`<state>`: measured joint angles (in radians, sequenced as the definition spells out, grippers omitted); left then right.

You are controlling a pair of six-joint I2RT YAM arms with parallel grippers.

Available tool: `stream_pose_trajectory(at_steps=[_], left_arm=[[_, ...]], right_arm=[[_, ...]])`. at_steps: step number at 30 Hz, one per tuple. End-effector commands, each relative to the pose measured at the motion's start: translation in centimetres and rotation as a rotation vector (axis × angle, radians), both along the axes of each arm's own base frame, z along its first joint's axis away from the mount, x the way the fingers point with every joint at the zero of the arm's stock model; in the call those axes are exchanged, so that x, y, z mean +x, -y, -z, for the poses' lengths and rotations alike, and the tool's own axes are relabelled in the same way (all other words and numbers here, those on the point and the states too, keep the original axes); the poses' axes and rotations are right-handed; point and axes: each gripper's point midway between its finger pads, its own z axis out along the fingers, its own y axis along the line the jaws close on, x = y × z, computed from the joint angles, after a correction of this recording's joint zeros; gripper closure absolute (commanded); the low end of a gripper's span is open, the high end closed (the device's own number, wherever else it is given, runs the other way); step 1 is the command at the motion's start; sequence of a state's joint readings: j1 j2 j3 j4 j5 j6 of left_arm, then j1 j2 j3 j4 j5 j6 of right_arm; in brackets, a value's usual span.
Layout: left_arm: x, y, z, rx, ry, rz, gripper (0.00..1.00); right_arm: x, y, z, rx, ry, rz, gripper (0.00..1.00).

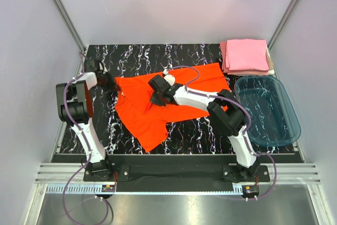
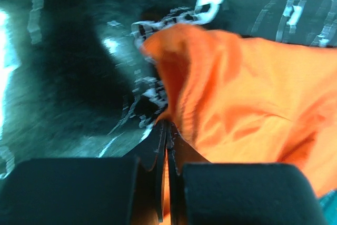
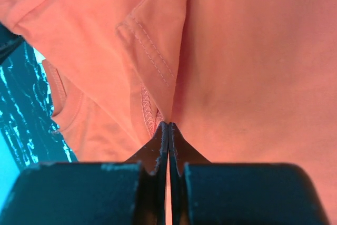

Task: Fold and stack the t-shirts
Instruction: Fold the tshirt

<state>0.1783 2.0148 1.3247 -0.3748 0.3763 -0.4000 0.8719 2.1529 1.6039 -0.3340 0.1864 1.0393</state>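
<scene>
Orange-red t-shirt [image 1: 152,114] sits mid-frame on the black marbled surface [image 1: 137,56], rumpled and only part-folded, not a flat square yet. Pink t-shirts [image 1: 246,55] are folded & stacked at upper right, just above the teal tub [image 1: 284,125]. So approx. one shirt left: finish folding, then stack. My left claw [image 2: 166,127] is low at the shirt's left edge, tips together, pinching cloth. My right claw [image 3: 167,129], arm stretched across to the shirt's middle, is clamped on a seamed fold.
</scene>
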Motion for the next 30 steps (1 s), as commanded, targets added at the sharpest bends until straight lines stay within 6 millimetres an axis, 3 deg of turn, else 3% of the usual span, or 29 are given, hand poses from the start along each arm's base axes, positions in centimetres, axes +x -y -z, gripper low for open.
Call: stream_pose_trajectory(at_steps=[1,3,4,5,8,12,15,20,26,30], left_arm=[[-0.9,-3.2,-2.2,0.178,-0.012,-0.062,0.95],[-0.9,-4.2,-3.7,0.231,0.009,-0.082,0.91],[-0.4,-4.4,-5.6,0.251,0.051,-0.083,0.90],[-0.2,-4.5,-6.5,0.256,0.070,-0.082,0.89],[1.0,-3.0,-9.8,0.198,0.162,-0.045,0.89],[2.7,-0.5,-11.1,0.108,0.224,0.028,0.89],[3.6,0.3,-9.7,0.070,0.203,0.059,0.89],[4.1,0.5,-5.4,0.042,0.119,0.073,0.90],[2.6,-1.0,-0.4,0.113,-0.012,0.032,0.91],[1.9,-1.4,0.6,0.135,-0.041,0.017,0.91]], right_arm=[[0.0,-1.5,-2.0,0.069,0.037,-0.032,0.98],[0.0,-1.5,-2.2,0.065,0.043,-0.039,0.94],[0.1,-1.5,-2.5,0.065,0.049,-0.042,0.92],[0.2,-1.4,-2.8,0.065,0.057,-0.045,0.83],[0.2,-0.7,-3.6,0.049,0.076,-0.030,0.70],[1.4,0.0,-4.5,0.019,0.113,-0.022,0.58],[3.0,-0.5,-4.1,0.005,0.110,-0.051,0.52],[5.3,-1.5,-3.5,-0.057,0.152,-0.098,0.48],[7.4,-1.2,-2.0,-0.160,0.163,-0.106,0.48],[7.8,-0.6,-0.5,-0.216,0.142,-0.109,0.48]])
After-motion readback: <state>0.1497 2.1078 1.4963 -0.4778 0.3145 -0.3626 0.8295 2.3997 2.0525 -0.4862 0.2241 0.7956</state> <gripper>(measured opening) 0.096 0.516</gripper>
